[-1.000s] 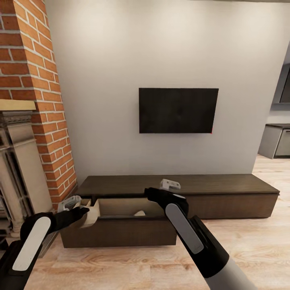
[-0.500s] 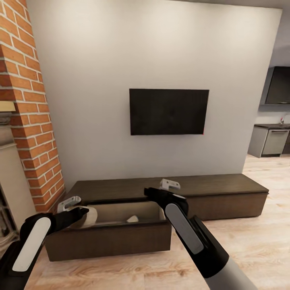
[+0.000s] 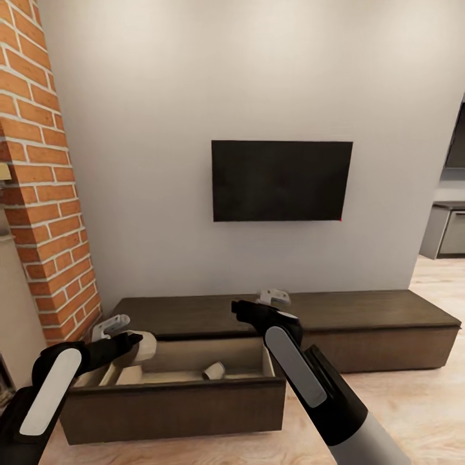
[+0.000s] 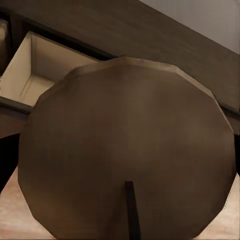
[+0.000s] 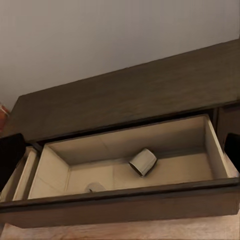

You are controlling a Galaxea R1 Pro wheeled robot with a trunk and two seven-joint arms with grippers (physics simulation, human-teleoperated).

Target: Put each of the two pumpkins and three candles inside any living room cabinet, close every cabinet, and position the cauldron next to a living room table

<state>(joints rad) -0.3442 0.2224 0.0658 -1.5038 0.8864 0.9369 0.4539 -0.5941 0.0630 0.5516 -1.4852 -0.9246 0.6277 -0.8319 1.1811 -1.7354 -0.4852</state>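
Short of open cabinet drawer: left gripper clamped on candle, carrying it towards fallen candle. Right gripper state: empty.

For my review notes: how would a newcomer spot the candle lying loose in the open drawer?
Below the wall TV runs a long dark cabinet with one drawer pulled out. On its pale floor a stubby grey-beige candle lies tipped on its side, apart from the walls.

Both arms: glossy black shells, each with a long rounded white inlay panel. Right forearm ends in a pale grey sleeve. Wrist brackets light grey; left forearm black with a white panel.
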